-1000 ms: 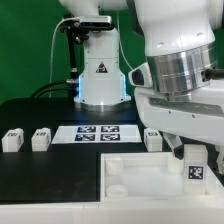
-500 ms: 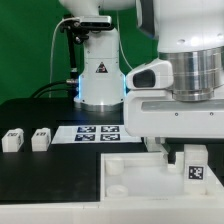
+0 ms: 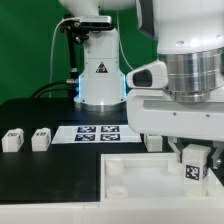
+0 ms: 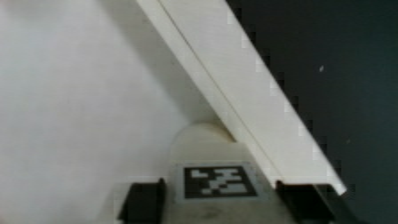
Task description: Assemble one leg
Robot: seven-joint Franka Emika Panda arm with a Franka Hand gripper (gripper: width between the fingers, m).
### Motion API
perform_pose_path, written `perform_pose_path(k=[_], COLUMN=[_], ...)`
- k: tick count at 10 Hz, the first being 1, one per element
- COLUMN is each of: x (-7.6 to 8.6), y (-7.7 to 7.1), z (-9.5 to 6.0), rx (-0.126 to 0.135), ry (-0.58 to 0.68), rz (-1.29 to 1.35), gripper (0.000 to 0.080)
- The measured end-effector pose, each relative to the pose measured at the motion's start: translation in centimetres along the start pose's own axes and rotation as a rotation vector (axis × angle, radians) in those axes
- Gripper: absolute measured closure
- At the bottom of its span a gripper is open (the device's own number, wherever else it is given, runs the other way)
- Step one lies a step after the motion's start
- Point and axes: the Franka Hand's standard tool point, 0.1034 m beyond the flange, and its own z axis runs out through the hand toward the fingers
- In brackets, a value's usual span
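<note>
Black tabletop (image 3: 40, 170) carries the marker board (image 3: 98, 133), lying flat in front of the robot's white base (image 3: 99, 75). Two spare legs (image 3: 12, 140) (image 3: 41, 139) stand on the exterior view's left, well apart from the large white panel (image 3: 135, 175) in the foreground.

From outside, the arm's bulk fills the exterior view's right but leaves the gripper (image 3: 196, 158) in plain view; its fingers can be seen on either side of a leg. A further leg (image 3: 153, 141) shows only partly behind the arm.

The wrist view also shows two dark fingertips (image 4: 148, 201) closed against opposite sides of the leg (image 4: 219, 180), tag facing the camera. The held leg sits over the panel's white surface, close to its raised rim (image 4: 231, 90). Whether it touches the panel cannot be determined.
</note>
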Motion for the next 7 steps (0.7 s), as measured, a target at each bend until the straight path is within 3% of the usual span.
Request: perform_pose_path(k=[4,7], x=[0.7,0.7], y=[-0.5,-1.1], z=[-0.1,0.0], rx=[0.045,0.05], ry=[-0.068,-0.109], rz=[0.586,0.972], gripper=[0.0504,0.0504])
